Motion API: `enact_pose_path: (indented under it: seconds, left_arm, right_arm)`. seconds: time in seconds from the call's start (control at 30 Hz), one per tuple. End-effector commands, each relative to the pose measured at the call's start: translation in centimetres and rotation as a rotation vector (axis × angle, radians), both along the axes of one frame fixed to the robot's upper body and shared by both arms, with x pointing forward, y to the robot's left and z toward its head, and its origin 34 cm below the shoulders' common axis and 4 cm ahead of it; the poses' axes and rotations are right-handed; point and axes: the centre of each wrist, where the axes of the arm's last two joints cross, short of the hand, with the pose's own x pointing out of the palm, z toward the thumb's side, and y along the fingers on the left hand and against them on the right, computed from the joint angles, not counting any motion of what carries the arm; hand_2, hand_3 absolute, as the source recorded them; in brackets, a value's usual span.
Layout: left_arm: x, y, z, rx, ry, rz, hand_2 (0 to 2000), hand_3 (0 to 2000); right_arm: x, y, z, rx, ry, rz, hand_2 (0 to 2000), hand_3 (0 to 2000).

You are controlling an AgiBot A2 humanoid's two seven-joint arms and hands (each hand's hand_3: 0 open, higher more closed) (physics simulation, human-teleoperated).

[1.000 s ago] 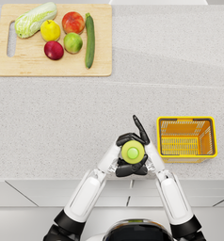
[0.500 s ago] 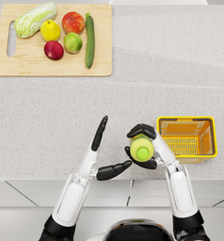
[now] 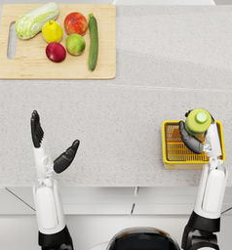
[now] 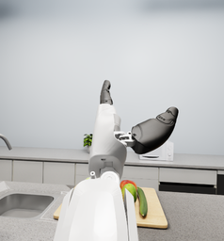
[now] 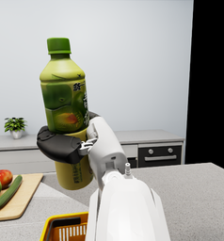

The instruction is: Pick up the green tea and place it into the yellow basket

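Since half a second earlier I had swung my right hand (image 3: 200,135) rightward with the green tea (image 3: 198,120), from beside the yellow basket (image 3: 170,155) to above its far part, and my left hand (image 3: 50,144) had drawn away to the left. That left hand held nothing, its fingers spread and raised off the counter (image 3: 137,102). My right hand was wrapped round the bottle's lower half, bottle upright and cap up — a firm-looking hold in the right wrist view. The bottle sat over the basket's far edge rather than its middle, so I judged the step called for bringing it a little nearer me first, then lowering it straight down, keeping it upright, and opening my fingers only once its base was inside the walls — let go too high and it would likely tip over the rim.
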Motion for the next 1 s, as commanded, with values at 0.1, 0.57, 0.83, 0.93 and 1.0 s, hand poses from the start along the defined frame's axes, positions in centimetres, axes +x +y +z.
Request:
enact_pose_path:
  seconds: [0.1, 0.57, 0.83, 0.93, 1.0]
  left_arm:
    - [0.8, 0.3, -0.3, -0.004, 0.024, 0.004, 0, 0]
    - [5.1, 2.9, 5.6, -0.014, -0.083, 0.063, 0, 0]
    - [4.9, 3.1, 4.0, -0.029, -0.041, 0.071, 0, 0]
    - [4.9, 3.2, 3.9, -0.032, -0.038, 0.073, 0, 0]
    - [4.9, 3.2, 3.9, -0.033, -0.038, 0.074, 0, 0]
  right_arm:
    - [0.8, 0.5, -2.7, 0.046, 0.136, -0.070, 0, 1347]
    - [-2.2, -2.8, 6.4, 0.116, -0.544, -0.304, 0, 0]
    - [-1.9, -2.7, 4.9, 0.120, -0.497, -0.307, 0, 0]
    - [-1.9, -2.8, 4.8, 0.121, -0.495, -0.309, 0, 0]
    - [-1.9, -2.8, 4.8, 0.121, -0.495, -0.310, 0, 0]
